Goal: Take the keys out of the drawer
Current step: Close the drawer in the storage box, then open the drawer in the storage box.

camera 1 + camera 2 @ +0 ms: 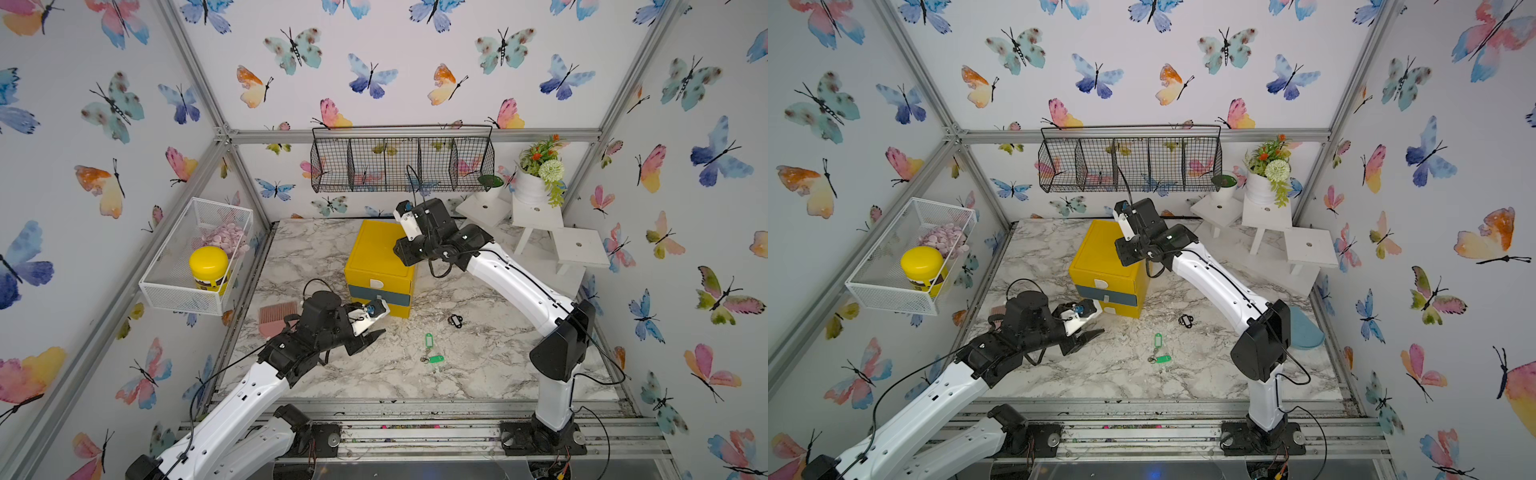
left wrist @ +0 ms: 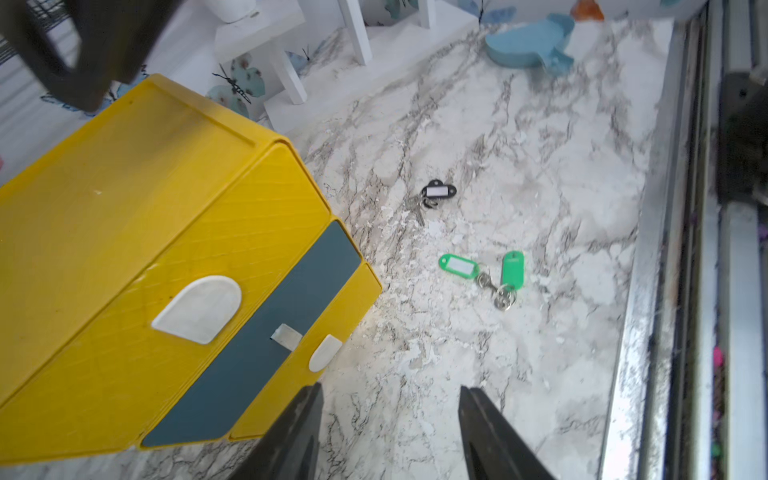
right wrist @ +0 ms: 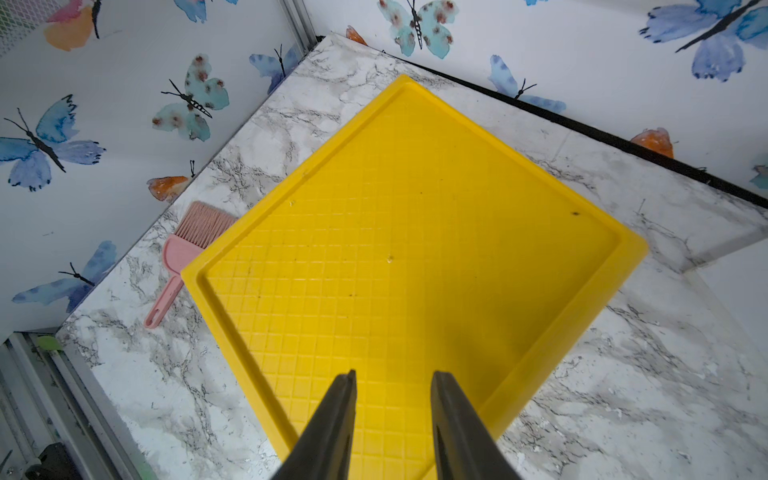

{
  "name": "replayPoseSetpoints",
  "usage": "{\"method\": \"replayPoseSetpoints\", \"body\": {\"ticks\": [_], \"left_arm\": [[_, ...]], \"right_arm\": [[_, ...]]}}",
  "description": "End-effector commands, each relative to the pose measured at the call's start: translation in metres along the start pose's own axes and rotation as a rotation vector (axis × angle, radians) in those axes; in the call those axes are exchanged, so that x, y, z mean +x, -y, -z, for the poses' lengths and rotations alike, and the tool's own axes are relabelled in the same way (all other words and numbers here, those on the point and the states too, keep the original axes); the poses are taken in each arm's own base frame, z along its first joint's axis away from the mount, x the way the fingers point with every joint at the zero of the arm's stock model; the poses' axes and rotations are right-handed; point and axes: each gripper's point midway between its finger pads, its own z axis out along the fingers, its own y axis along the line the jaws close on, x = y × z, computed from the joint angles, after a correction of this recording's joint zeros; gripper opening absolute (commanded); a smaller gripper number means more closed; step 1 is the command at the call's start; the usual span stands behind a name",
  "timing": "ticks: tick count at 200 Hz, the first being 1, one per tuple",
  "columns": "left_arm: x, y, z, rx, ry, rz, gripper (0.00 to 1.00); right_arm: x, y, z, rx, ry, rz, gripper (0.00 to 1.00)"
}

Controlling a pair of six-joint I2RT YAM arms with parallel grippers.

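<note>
Left gripper (image 2: 390,386) gapes empty near the keys (image 2: 456,266), whose two green tags form an L.

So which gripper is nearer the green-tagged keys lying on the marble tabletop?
Left. The left gripper hovers beside the green-tagged keys; right gripper is farther back, above the yellow plastic drawer box.

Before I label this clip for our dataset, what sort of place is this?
Probably a staged robot test cell, not a home: aluminium frame, butterfly wallpaper, and left arm and right arm mounted at a marble-look tabletop.
</note>
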Motion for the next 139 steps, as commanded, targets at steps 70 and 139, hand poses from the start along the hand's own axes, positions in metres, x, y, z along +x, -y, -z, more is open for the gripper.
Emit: {"method": "replayPoseSetpoints", "body": {"ticks": [70,139], "left_arm": [[0.052,-0.038,-0.074,-0.094,-0.224,-0.296,0.56],[0.067,-0.052,-0.112,-0.117,-0.273,-0.277,0.56]], "right_arm": [[-0.014,-0.004,0.006,-0.026,0.064,-0.018,0.37],[-0.019,-0.007,0.012,-0.043,0.096,-0.015,0.37]]}}
